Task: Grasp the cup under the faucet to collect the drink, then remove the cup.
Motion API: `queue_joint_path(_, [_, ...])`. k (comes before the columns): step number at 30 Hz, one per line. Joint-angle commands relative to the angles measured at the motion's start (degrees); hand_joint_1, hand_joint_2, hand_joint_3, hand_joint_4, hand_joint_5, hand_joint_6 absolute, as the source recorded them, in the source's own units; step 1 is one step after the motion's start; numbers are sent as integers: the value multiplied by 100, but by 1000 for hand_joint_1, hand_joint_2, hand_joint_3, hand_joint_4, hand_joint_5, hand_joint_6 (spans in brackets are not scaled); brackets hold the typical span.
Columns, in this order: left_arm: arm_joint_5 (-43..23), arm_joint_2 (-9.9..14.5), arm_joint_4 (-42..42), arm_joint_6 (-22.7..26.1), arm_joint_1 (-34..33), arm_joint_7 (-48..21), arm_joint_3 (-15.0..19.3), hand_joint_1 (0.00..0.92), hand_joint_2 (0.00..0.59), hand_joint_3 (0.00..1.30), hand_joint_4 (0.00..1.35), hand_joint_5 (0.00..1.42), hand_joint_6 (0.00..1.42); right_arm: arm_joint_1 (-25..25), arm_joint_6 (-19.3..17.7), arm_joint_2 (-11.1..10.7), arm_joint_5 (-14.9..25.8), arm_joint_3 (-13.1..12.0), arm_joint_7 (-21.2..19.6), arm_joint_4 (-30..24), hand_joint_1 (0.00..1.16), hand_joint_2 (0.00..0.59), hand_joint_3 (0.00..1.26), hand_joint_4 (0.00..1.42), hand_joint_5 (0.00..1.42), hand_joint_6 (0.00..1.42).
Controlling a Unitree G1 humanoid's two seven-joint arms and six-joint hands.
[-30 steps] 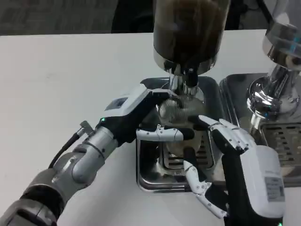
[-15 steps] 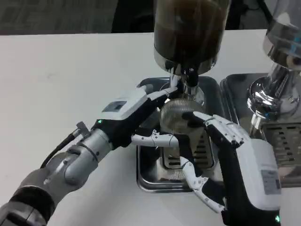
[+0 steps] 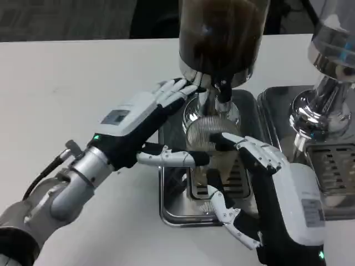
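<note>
Left hand (image 3: 145, 113) has risen, fingers spread toward the faucet (image 3: 223, 91) lever, holding nothing, while right hand (image 3: 252, 166) grips the cup (image 3: 206, 133) beneath to catch drink.

I see the clear ribbed cup (image 3: 205, 136) upright under the faucet (image 3: 222, 91), over the steel drip tray (image 3: 172, 205), centre-right, midway front to back.

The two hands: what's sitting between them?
In the head view, a clear ribbed cup stands between the left hand and right hand, below the faucet.
</note>
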Motion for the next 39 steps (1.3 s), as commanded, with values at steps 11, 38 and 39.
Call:
queue_joint_path(11, [-1090,1141,-1846,-446,1600,-849,1037,200,27,82,0,0,0,-171,-147,34,-3,-118,-190,92,516,472,375,331,263,258])
queue_joint_path(38, [-6930,827,-3218,1427,1249,-5912,2368,0,4,249,228,303,229,-206,960,76,-68,-568,220,348,456,470,173,39,29,20])
queue_joint_path(39, [-6985,776,-3223,1633,1168,-6076,2410,0,5,244,221,298,228,-211,1002,81,-84,-561,232,338,451,470,168,35,19,18])
